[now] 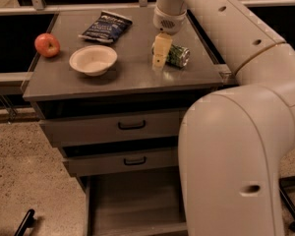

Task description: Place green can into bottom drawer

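Cabinet top (128, 80): shiny green can (177, 56) near jaws

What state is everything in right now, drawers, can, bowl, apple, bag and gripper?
green can, lying on its side on the cabinet top
gripper, still a little above the can
bottom drawer, pulled open
top drawer, pushed in
middle drawer, pushed in
bowl, upright
apple, whole
chip bag, lying flat

Speckled terrazzo floor (24, 171) spreads at 7 o'clock under warm, dim light. A grey cabinet (88, 128) stands centre, with a pale rail (88, 7) at 12 o'clock. The gripper (159, 62) hangs over the cabinet top.
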You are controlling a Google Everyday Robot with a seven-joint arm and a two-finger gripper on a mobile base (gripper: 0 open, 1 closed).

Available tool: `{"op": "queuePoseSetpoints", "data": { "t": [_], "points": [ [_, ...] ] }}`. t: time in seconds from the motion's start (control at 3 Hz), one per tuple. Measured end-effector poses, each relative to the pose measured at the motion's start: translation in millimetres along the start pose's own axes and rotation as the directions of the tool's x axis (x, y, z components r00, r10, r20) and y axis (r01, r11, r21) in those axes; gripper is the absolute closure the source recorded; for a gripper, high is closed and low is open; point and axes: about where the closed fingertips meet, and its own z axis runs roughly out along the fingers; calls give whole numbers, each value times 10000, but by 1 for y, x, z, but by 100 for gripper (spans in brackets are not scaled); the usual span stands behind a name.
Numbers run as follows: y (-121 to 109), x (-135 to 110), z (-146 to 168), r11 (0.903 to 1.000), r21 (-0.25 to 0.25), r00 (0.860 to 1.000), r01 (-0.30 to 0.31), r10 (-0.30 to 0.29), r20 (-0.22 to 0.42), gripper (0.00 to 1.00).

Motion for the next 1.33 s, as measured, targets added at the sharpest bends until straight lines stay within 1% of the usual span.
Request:
{"op": "queuePoseSetpoints", "data": {
  "t": [0.33, 0.67, 1.0, 1.33],
  "points": [
    [-14, 5, 20, 9983, -82, 9983, -576, 576, -34, 0],
    [-22, 8, 43, 9938, -363, 9945, -1051, 1050, -57, 27],
    [-24, 3, 53, 9921, -543, 9935, -1129, 1133, 47, 50],
    [-25, 4, 48, 9929, -520, 9940, -1073, 1083, 165, 81]
  ]
}}
